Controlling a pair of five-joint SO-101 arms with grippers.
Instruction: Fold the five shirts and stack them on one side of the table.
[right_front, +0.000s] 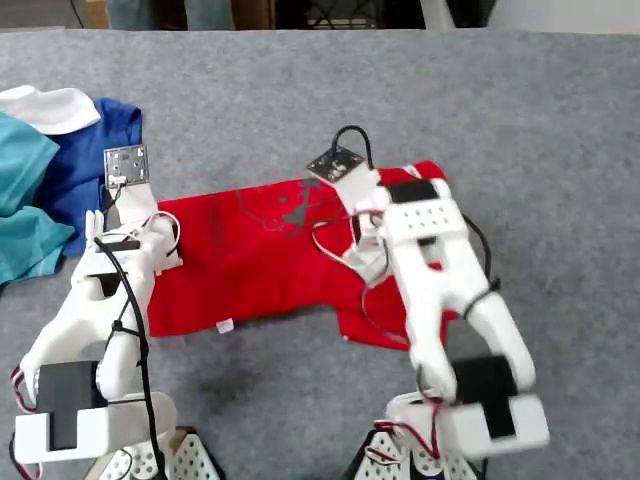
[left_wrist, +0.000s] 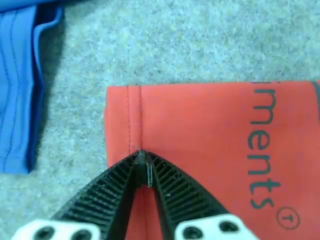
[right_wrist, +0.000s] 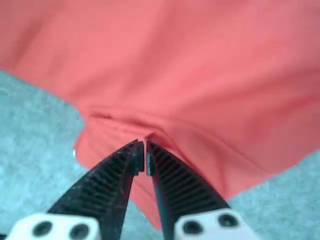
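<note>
grey table (right_front: 300, 90) | left gripper (left_wrist: 143, 161) clamped on red shirt (left_wrist: 200, 145) hem | right gripper (right_wrist: 145, 152) clamped on fold

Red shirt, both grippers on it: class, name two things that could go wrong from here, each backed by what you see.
1. The left gripper pinches the red shirt only at its stitched edge, and that thin hold may slip when lifted.
2. The right gripper holds bunched fabric, so the fold may come out creased.
</note>
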